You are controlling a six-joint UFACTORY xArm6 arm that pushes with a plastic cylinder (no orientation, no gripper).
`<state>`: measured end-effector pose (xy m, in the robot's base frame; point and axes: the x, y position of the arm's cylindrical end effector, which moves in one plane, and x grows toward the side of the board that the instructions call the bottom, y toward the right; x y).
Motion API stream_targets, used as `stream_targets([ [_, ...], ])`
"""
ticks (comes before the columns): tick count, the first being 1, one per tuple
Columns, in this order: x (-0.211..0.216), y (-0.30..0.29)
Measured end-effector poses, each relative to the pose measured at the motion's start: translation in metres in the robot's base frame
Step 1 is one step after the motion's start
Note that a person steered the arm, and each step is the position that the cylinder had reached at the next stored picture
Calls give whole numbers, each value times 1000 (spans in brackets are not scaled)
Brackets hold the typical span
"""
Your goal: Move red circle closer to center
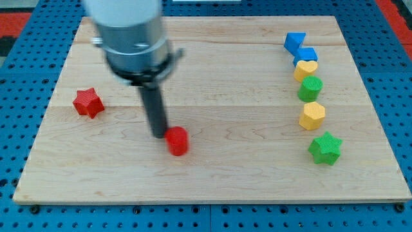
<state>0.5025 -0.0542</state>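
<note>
A pale wooden surface (212, 180) fills most of the frame, resting on a blue pegboard (19, 71) that shows around its edges. From the upper left of the frame a blurred grey arm (129, 35) comes down and narrows into a dark rod (153, 109). My tip (159, 135) sits left of center in the lower half of the frame, touching or just beside the upper left edge of the red circle (177, 140). The arm carries no claw, so there is no open or closed state to tell.

The red circle lies left of the surface's center and a little below it, well apart from every other block. A red star (88, 102) sits at the left of the frame, near the surface's left edge and well apart from my tip.

6 blocks form a loose column down the right side of the frame. At the upper right, 2 blue blocks sit together: 1 blue block (295, 42) at the top, and a blue cube (306, 55) just below it. A yellow heart (306, 69) touches the blue cube from below. A green block (310, 87) follows, then a yellow block (312, 115), and a green star (325, 148) at the lower right.
</note>
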Motion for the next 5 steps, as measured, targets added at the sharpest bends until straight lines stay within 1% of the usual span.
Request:
stream_targets([
  [1,56,-2],
  [2,102,0],
  [3,83,66],
  [4,17,29],
  [5,36,-3],
])
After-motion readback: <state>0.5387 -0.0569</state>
